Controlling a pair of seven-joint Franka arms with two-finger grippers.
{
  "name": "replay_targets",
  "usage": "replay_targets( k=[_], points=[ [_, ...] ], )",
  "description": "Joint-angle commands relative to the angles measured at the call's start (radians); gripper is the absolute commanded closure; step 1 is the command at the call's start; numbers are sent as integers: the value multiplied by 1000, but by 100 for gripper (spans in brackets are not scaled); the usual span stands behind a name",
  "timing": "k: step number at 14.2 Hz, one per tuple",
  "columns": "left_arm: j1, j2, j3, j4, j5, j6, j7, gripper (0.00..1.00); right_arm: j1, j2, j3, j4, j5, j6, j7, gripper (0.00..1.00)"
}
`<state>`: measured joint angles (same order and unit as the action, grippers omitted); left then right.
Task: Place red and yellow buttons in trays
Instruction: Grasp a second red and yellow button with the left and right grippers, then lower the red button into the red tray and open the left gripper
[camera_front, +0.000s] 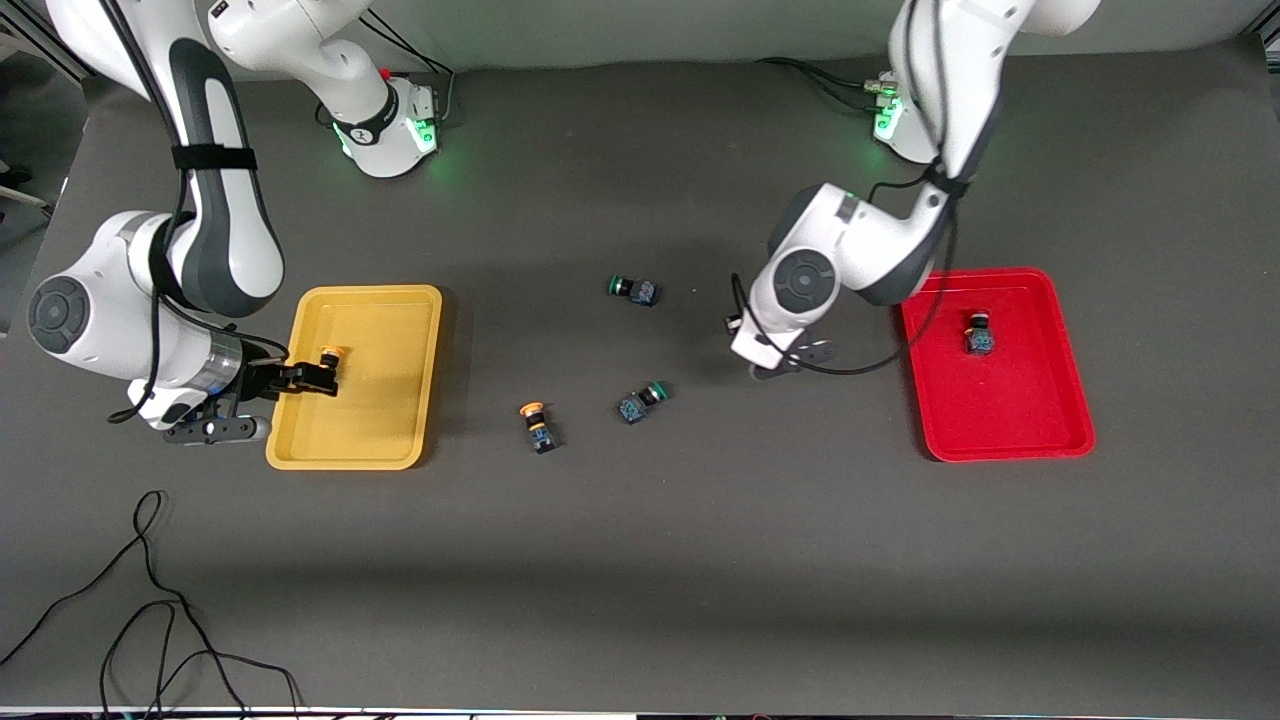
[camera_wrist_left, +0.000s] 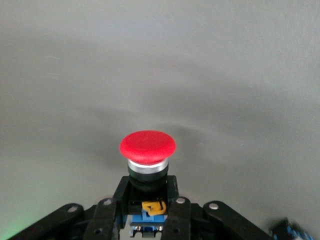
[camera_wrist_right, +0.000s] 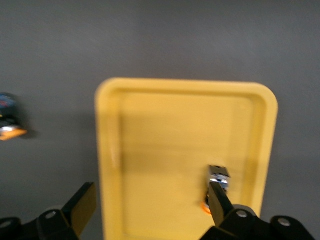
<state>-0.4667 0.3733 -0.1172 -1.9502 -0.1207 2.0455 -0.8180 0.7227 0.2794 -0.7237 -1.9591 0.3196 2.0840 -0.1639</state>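
No legible text, label or number anywhere.

One button (camera_front: 330, 357) is laid in the right arm's tray (camera_front: 360, 440), another button (camera_front: 979, 336) in the left arm's tray (camera_front: 1010, 420); three switches (camera_front: 634, 290) (camera_front: 640, 401) (camera_front: 539, 426) are scattered between.

Even overhead light leaves the dark worktop (camera_front: 640, 560) dim, with soft shadows beside the trays. Green lamps glow at both arm bases. The right wrist view is blurred; the left wrist view's corners darken.
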Motion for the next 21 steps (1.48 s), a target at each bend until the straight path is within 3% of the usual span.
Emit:
replay_targets(
  k=[1,3,5,9,10,15,16,17,18,19,20,21],
  points=[
    [112,-131,1,36,99,-191,75,100,127,64,-3,81,19,-12,166,0],
    [224,-172,8,28,111,-246,254,100,196,121,-2,141,47,-4,222,0],
    [374,-159,8,25,146,-231,463,100,219,191,24,201,145,-1,239,0],
    [548,-100,8,-24,236,-90,731,100,222,355,154,235,258,233,241,0],
    [586,-77,8,-24,246,-65,778,100,222,404,161,261,280,267,241,0],
    [665,39,8,-38,254,96,875,100,219,538,162,339,320,287,241,0],
    [665,44,8,-51,254,120,875,100,216,547,162,338,329,288,241,4],
    [666,44,8,-68,254,142,875,100,216,553,162,338,334,288,241,15],
    [666,50,8,-70,254,148,875,91,218,554,164,338,348,288,241,32],
    [666,56,8,-70,254,150,876,69,218,554,168,333,352,286,241,45],
    [666,59,8,-70,254,153,875,11,221,554,170,332,352,286,241,53],
    [666,58,8,-64,254,147,875,0,224,554,170,332,352,286,241,54]
  ],
)
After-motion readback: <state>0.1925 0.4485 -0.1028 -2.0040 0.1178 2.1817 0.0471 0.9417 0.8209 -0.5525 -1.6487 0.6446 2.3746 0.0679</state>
